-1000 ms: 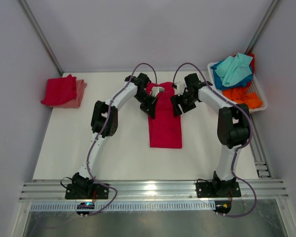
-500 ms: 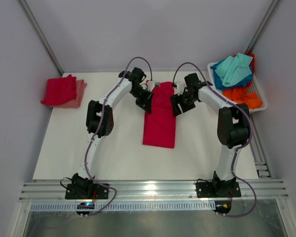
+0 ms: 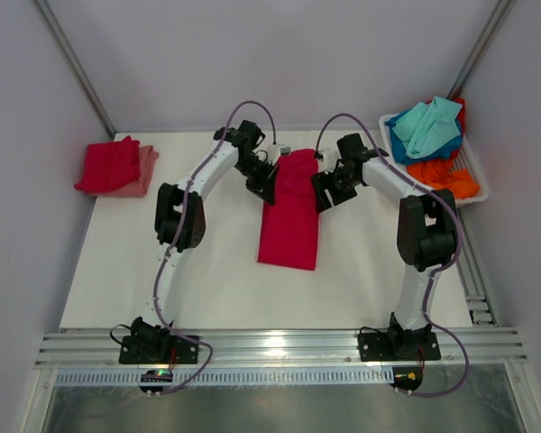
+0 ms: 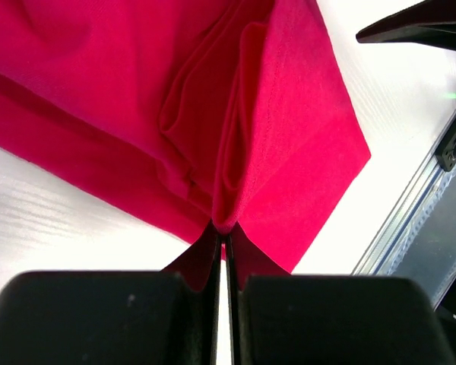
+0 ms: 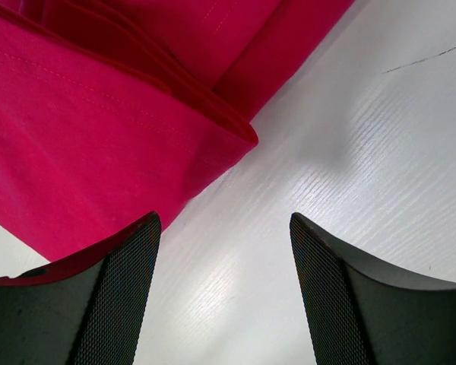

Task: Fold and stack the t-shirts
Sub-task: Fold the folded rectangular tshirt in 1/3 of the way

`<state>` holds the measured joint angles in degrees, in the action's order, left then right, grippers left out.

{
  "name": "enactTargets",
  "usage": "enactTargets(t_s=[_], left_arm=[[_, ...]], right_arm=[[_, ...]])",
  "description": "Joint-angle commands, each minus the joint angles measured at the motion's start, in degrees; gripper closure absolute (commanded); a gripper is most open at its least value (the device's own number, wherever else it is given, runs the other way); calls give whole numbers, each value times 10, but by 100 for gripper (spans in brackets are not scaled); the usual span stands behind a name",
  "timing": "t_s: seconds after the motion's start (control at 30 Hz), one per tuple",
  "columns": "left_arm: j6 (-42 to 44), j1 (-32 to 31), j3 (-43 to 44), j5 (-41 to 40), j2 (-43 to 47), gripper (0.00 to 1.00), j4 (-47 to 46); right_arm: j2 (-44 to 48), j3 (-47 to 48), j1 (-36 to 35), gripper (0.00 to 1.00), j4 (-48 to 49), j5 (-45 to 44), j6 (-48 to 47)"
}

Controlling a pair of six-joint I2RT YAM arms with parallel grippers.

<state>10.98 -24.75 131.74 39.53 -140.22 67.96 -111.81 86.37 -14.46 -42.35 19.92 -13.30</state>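
We are pinching a fold of the red t-shirt (image 3: 290,225) in our left gripper (image 4: 222,232), jaws pressed together. Our right gripper (image 5: 224,251) is hanging spread beside the shirt, near the middle of the table.

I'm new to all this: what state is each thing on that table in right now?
Red t-shirt: folded into a long strip, one long side pinched.
Left end effector: shut on the red t-shirt.
Right end effector: open, holding nothing.
Side stack: two folded shirts, red on pink.
Basket: holds crumpled unfolded shirts.
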Motion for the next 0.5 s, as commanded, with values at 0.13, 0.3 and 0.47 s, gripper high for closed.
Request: enactTargets(t_s=[0.13, 0.3, 0.47], left_arm=[[1, 27, 0, -2, 59, 100, -9], [4, 33, -3, -3, 59, 100, -6], [3, 35, -4, -6, 62, 100, -9]], right_arm=[[-2, 7, -3, 27, 14, 12, 9], [-5, 12, -6, 27, 14, 13, 12], [-6, 15, -7, 27, 14, 13, 13]])
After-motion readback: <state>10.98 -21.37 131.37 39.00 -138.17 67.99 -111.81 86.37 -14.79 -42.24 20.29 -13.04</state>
